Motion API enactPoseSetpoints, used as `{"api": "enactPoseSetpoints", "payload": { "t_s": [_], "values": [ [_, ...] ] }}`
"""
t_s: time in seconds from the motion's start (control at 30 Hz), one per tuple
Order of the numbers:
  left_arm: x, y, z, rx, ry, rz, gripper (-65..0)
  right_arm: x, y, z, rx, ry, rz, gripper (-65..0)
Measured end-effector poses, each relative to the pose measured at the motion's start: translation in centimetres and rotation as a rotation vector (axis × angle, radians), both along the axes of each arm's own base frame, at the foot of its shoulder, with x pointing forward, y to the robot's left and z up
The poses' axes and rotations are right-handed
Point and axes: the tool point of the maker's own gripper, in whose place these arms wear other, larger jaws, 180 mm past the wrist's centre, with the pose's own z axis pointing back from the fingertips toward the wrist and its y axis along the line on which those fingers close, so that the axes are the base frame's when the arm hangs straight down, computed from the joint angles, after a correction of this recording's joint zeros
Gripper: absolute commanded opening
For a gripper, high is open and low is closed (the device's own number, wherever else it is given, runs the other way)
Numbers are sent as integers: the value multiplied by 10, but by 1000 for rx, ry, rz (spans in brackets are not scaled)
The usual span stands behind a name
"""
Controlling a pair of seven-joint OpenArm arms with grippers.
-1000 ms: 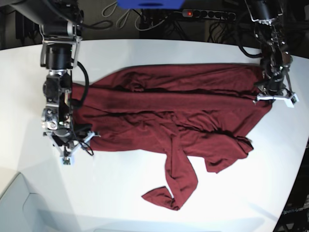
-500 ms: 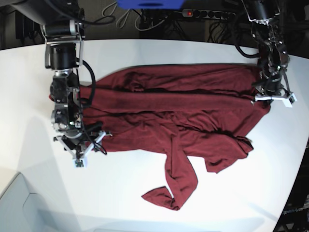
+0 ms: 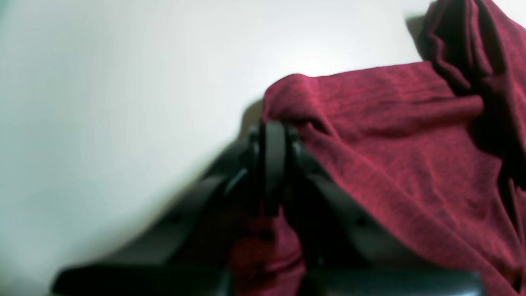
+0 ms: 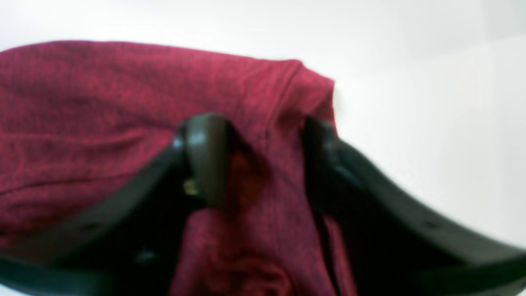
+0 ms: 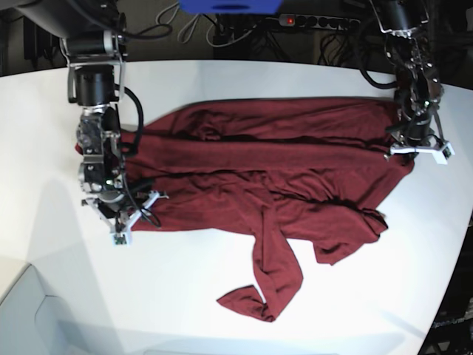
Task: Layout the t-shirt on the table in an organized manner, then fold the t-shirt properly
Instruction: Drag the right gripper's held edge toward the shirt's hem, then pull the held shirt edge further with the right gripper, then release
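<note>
Black jointed arms upper left and upper right, looped with black cables; right tool [image 5: 122,222] and left tool [image 5: 423,150] with pale fittings, black curved fingers [image 4: 205,156].

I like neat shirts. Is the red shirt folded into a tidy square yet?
No, the t-shirt lies spread and wrinkled across the table, one sleeve trailing toward the front edge.

Behind the far edge: dark floor strewn with tangled black and pale cables [image 5: 222,33]; long black power strip [image 5: 319,22] (red switch lit); blue rectangular block [image 5: 229,6], top centre.
</note>
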Motion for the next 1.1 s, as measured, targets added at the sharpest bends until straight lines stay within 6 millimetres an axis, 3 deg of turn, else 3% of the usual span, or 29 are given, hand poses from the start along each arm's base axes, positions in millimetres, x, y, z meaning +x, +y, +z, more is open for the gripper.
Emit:
{"api": "enactPoseSetpoints", "payload": {
  "t_s": [0.1,0.47,0.77,0.93,1.1],
  "values": [
    [0,0,0,0,0,0,-649,2,1,1,1,-3,0,-650],
    [-1,0,0,2,0,1,-649,26,0,26,0,-54,-2,-650],
    [-1,1,0,2,1,1,-649,48,-68,69,75,-160,-219,-650],
    [-1,0,0,1,2,0,-649,62,-86,95,115,-228,-281,-650],
    [-1,0,0,1,2,1,-649,67,-99,109,145,-271,-329,-650]
  ]
}}
